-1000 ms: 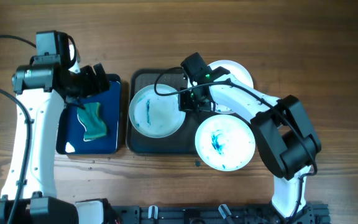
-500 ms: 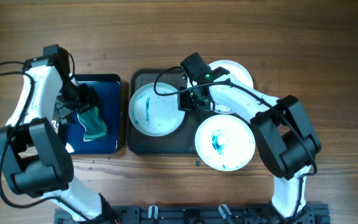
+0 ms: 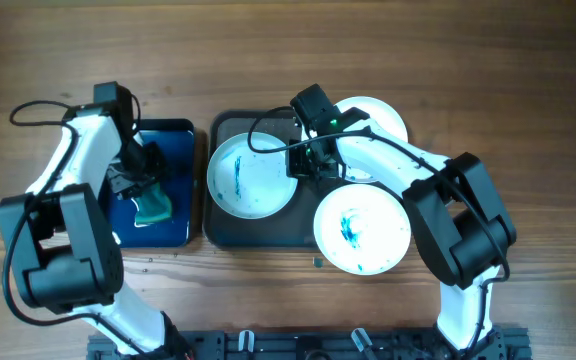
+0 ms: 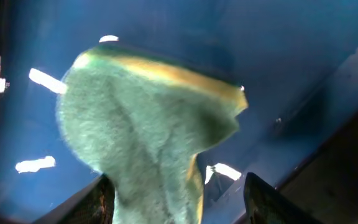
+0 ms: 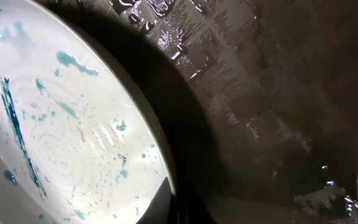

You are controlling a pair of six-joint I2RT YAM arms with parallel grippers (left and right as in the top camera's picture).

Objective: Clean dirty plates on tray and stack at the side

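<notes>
Three white plates smeared with teal show in the overhead view. One plate (image 3: 251,176) lies on the dark grey tray (image 3: 258,232). A second plate (image 3: 361,228) overhangs the tray's right front corner. A third (image 3: 378,115) sits at the back right, partly under the arm. My right gripper (image 3: 301,162) is shut on the right rim of the first plate, seen close up (image 5: 61,124) in the right wrist view with one finger (image 5: 179,205) on it. My left gripper (image 3: 136,178) is open, its fingers (image 4: 185,199) astride a green sponge (image 4: 135,130).
The sponge (image 3: 153,207) lies in a smaller glossy blue tray (image 3: 173,135) left of the dark tray. The dark tray's floor (image 5: 260,93) is wet. Wooden table surrounds both trays. Cables trail from both arms.
My left arm has come down from above the blue tray onto the sponge. The right arm and plates have not moved.
</notes>
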